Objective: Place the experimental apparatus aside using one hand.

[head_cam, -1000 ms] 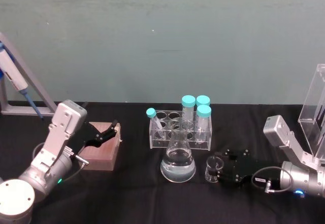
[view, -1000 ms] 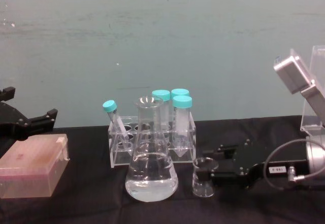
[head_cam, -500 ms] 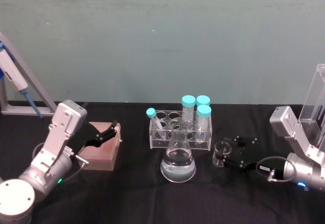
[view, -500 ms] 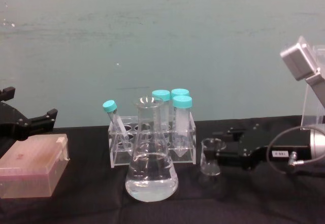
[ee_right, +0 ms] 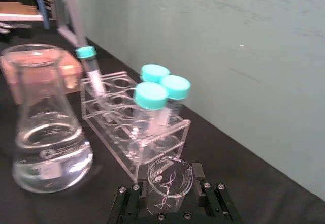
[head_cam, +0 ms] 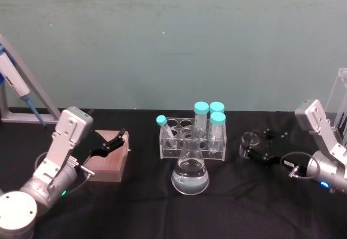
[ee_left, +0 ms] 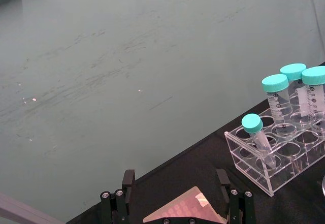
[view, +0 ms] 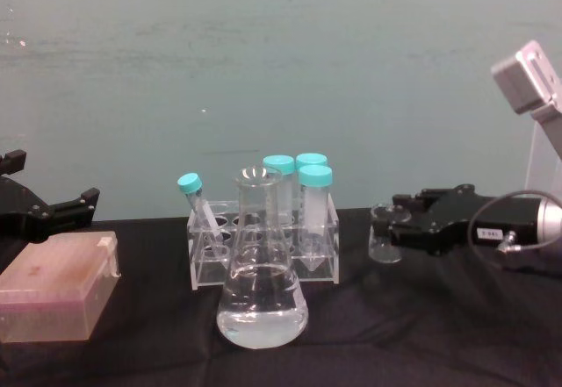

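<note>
The right claw (view: 391,229) pinches the one beaker (view: 384,245) between its tips, maybe lifted, beside one flask (view: 262,299) and four tubes (view: 314,196); the left claw (ee_left: 174,183) sits spread.

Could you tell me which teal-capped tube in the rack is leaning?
The lone tube at the rack's left end; it tilts, while the other three stand upright, clustered at the right end.

We see soft, even light across the wall (head_cam: 162,60), broken by a few small bright specks. The black table (head_cam: 255,212) swallows nearly every shadow, while pale glints sit on the flask (view: 262,312) and the beaker (ee_right: 167,183).
</note>
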Robot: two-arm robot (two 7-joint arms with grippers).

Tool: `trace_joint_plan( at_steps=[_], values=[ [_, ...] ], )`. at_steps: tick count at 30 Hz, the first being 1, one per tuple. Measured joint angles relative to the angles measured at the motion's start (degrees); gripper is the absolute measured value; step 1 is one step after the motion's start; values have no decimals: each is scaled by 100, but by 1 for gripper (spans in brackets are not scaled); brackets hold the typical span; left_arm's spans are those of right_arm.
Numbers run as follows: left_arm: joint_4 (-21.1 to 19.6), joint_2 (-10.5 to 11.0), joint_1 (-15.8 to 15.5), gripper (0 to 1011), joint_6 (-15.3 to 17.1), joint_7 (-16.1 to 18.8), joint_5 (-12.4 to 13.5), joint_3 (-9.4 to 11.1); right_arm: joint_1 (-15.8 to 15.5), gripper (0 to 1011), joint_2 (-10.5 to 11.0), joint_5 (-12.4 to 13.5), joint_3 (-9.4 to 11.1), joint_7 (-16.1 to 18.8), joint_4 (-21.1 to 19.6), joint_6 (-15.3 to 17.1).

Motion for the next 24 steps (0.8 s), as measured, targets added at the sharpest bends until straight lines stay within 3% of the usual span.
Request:
trace_joint_plan(
  at_steps=[24],
  values=[
    [0,0,-1,1000,0,0,0,0,286,520,-362,-527,610,-1648,571,397]
  ],
)
